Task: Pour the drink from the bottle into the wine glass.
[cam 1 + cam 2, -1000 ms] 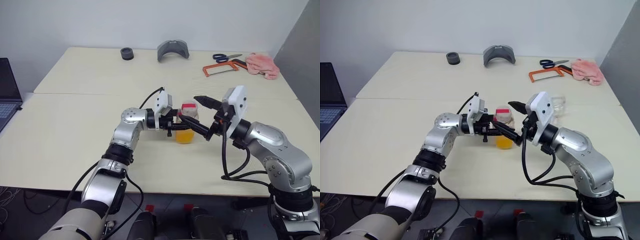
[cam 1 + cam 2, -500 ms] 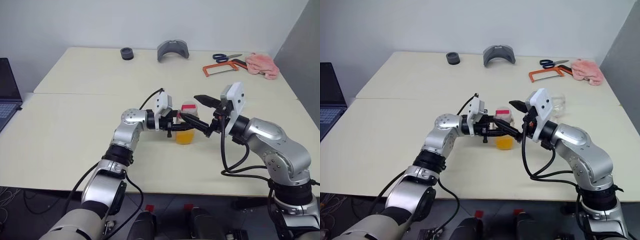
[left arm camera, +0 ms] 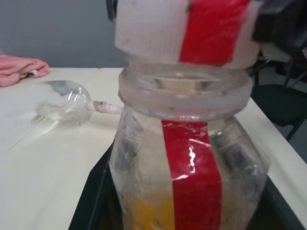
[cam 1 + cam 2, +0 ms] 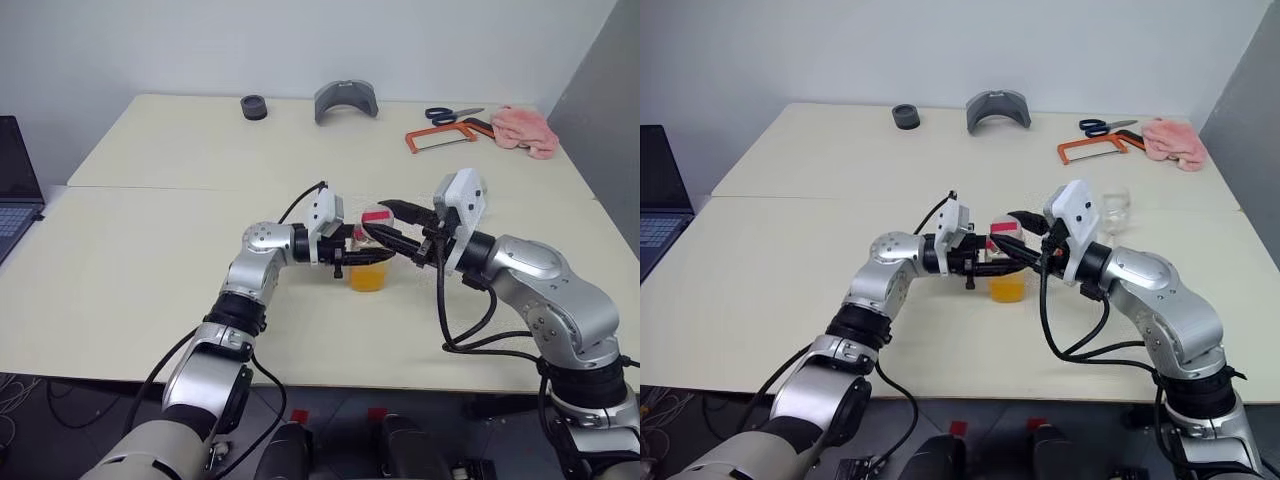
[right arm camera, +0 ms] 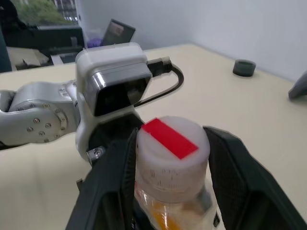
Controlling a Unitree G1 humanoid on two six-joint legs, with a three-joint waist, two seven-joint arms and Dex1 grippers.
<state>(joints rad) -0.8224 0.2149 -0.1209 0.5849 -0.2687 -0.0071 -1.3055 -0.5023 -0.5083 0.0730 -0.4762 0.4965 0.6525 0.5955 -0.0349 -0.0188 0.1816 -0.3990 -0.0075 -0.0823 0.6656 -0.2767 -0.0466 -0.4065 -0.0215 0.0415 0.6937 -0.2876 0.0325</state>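
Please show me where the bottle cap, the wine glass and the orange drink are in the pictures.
bottle cap (image 5: 171,140): right wrist view, on the red strip across its top.
wine glass (image 3: 64,101): left wrist view, on the clear bowl.
drink (image 4: 368,276): left eye view, on the orange liquid low in the bottle.

bottle (image 4: 370,262): clear plastic, red strip running down the label
cap (image 5: 171,151): whitish, a red strip laid across its top
drink (image 4: 369,276): orange-yellow, low in the bottle
wine glass (image 4: 1117,208): clear, see-through
table (image 4: 150,250): pale cream
cloth (image 4: 525,129): pink, at 1 o'clock
hacksaw (image 4: 448,136): orange frame
scissors (image 4: 445,115): blue handles
left gripper (image 4: 352,252): black fingers
right gripper (image 4: 388,222): black fingers, white housing behind
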